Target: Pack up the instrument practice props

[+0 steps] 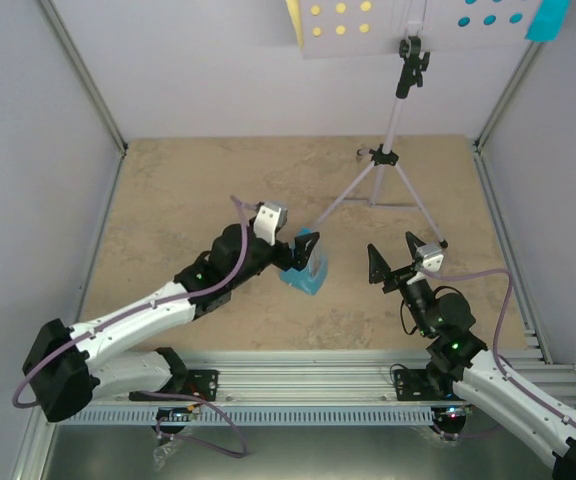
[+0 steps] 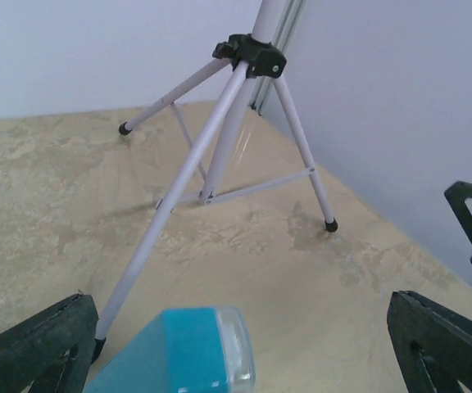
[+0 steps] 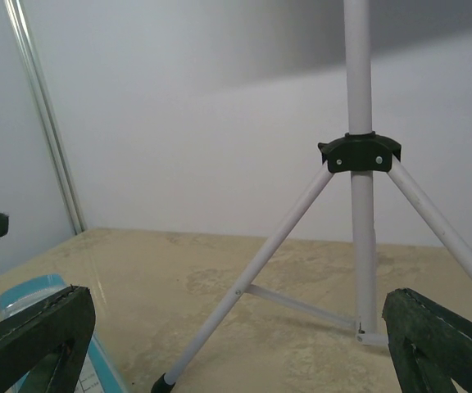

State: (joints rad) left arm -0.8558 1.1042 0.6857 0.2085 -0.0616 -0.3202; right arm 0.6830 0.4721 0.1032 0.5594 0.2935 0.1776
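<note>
1. Two open grippers and one step in hand: as I judge it, picking up the small blue metronome (image 2: 183, 352). Your left gripper (image 1: 304, 252) sits well above the table (image 1: 188, 200) with its jaws spread wide. One finger is on each side of the metronome and neither touches it.
2. The metronome stands near the middle of the table, at the end of the music stand (image 1: 392, 130)'s near leg. In the left wrist view the leg's black foot (image 2: 97, 348) lies just beside the metronome, inside your left finger (image 2: 35, 348).
3. Before you close, shift the gripper away from that foot so that only the metronome lies between the pads. Otherwise you may well pinch the leg along with it.
4. The body seems to taper upward, so take it low, centred and slowly. A high or lopsided squeeze could tip it or let it slip out.
5. Lift straight up until you are clear of the leg. A sideways drag could nudge the tripod, and its holed desk (image 1: 418, 35) carries the yellow sheet (image 1: 294, 22) and the cyan sheet (image 1: 548, 20).
6. Your right gripper (image 1: 396, 256) has wide jaws holding nothing and faces the tripod, apart from the metronome. Leave it out of the lift.
7. No box or bag shows in any view, so I cannot tell where the metronome should go.
</note>
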